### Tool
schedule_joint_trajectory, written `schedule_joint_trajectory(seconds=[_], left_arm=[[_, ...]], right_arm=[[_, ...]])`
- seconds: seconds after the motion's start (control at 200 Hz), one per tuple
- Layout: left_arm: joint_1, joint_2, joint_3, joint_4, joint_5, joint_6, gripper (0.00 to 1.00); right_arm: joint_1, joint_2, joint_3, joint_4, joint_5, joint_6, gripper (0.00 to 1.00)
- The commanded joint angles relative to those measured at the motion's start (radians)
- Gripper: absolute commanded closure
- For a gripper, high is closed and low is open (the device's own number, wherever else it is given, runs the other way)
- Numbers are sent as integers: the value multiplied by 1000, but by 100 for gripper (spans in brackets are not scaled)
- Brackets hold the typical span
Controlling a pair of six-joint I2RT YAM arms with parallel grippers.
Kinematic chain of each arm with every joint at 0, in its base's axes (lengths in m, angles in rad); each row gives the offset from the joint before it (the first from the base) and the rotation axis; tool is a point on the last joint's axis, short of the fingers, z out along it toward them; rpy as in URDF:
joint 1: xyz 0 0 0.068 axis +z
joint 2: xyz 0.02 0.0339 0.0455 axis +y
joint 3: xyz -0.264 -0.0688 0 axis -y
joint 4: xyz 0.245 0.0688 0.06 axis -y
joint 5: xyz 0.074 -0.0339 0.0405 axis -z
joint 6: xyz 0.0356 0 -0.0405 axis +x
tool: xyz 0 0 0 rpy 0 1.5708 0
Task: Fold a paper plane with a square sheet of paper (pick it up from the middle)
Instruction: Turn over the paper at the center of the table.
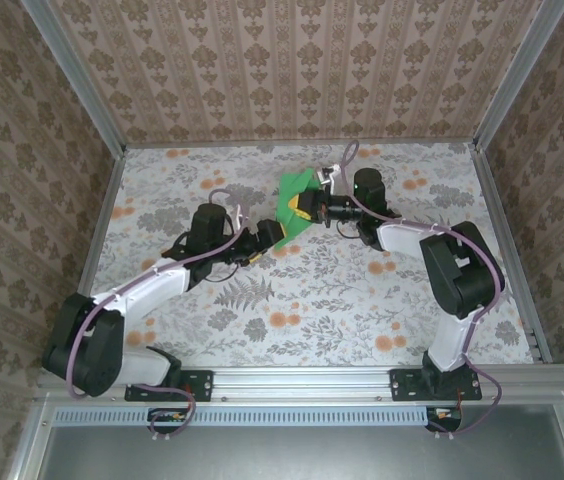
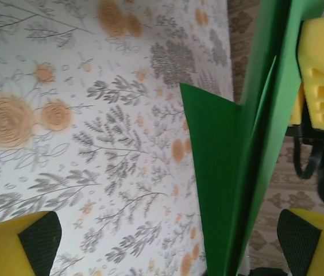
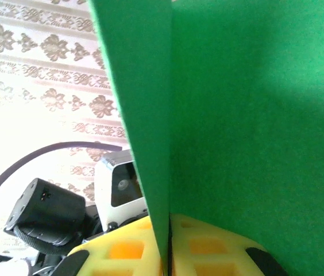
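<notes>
Paper [image 1: 292, 195], bright green and creased into upright panels, is pinched at its lower edge by the right hand [image 1: 308, 210], whose yellow fingers [image 3: 127, 253] are pressed together on a fold, one on each side of it. From that wrist, the paper [image 3: 254, 115] rises straight up out of the right hand [image 3: 168, 247]. The left hand [image 1: 265, 238] sits just beside the right one, above the flowered worktop [image 1: 312, 300]. Its fingers [image 2: 12, 247] are spread wide apart. Between them the paper [image 2: 225, 172] stands on edge, much closer to one finger than the other. Whether it touches that finger cannot be told. A yellow finger of the right hand sits on the far side of the fold.
</notes>
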Motion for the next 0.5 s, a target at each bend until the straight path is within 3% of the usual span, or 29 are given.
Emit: schedule_joint_trajectory(seconds=[0.0, 0.21, 0.495], left_arm=[[5, 25, 1, 155, 86, -71, 0], [5, 45, 28, 223, 89, -67, 8], [10, 58, 25, 249, 68, -80, 42]], right_arm=[[7, 49, 21, 141, -60, 136, 87], [21, 73, 22, 177, -76, 182, 85], [20, 82, 20, 175, -91, 193, 83]])
